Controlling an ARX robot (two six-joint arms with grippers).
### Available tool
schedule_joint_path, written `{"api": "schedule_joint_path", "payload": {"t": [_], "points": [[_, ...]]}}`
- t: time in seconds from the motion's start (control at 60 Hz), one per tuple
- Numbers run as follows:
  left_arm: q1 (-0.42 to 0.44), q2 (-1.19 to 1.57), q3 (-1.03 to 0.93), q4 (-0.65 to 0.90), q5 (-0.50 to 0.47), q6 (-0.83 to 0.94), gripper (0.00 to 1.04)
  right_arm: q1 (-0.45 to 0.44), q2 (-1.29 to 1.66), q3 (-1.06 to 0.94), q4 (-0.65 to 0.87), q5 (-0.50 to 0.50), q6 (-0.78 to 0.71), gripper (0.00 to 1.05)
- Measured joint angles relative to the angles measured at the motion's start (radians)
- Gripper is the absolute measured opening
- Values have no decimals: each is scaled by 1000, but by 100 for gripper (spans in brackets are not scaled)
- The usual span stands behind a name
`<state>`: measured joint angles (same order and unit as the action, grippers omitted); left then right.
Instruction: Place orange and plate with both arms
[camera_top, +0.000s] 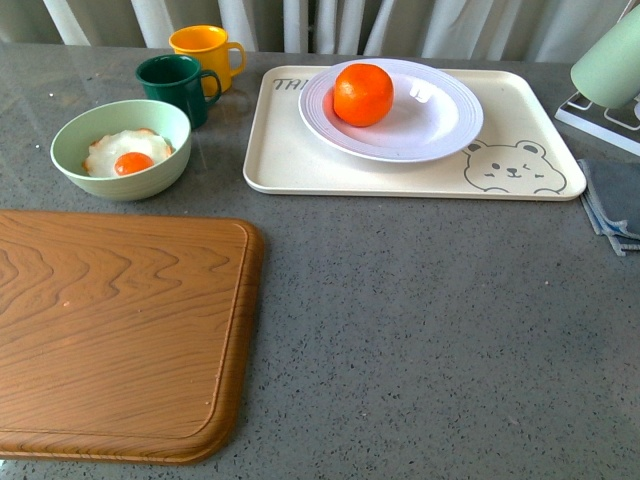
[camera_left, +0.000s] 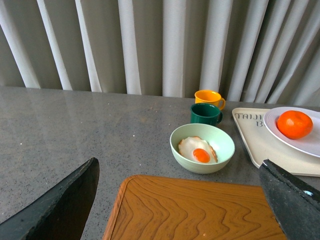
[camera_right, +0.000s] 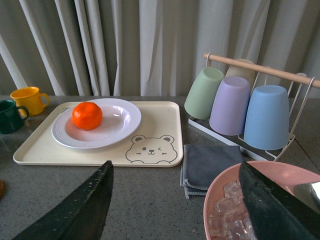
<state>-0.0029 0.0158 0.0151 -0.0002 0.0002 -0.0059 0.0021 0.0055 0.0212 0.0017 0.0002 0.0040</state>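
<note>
— Where is the orange (camera_top: 363, 94)?

— In the plate (camera_top: 430, 125), toward its left side; the plate sits on the bear tray (camera_top: 300, 160), at the tabletop's (camera_top: 420, 320) far edge.

— And your hands?

— My left hand (camera_left: 180, 210) and right hand (camera_right: 175, 210) both have fingers spread wide, holding nothing, well short of the tray.

a grey speckled stone countertop (camera_top: 420, 330) is filling the scene, catching soft, even light. pale pleated curtains (camera_left: 165, 45) are hanging behind it, reaching down to its far edge; whether a window is sitting behind them is unclear.
</note>
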Motion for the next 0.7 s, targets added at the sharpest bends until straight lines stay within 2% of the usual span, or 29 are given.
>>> {"api": "schedule_joint_path", "payload": {"t": [0.083, 0.1, 0.701], "points": [[0, 0, 0, 0, 0, 0, 96, 0, 0, 0, 0, 0, 0, 96], [0, 0, 0, 0, 0, 0, 96, 0, 0, 0, 0, 0, 0, 97], [0, 0, 0, 0, 0, 0, 96, 0, 0, 0, 0, 0, 0, 96]]}}
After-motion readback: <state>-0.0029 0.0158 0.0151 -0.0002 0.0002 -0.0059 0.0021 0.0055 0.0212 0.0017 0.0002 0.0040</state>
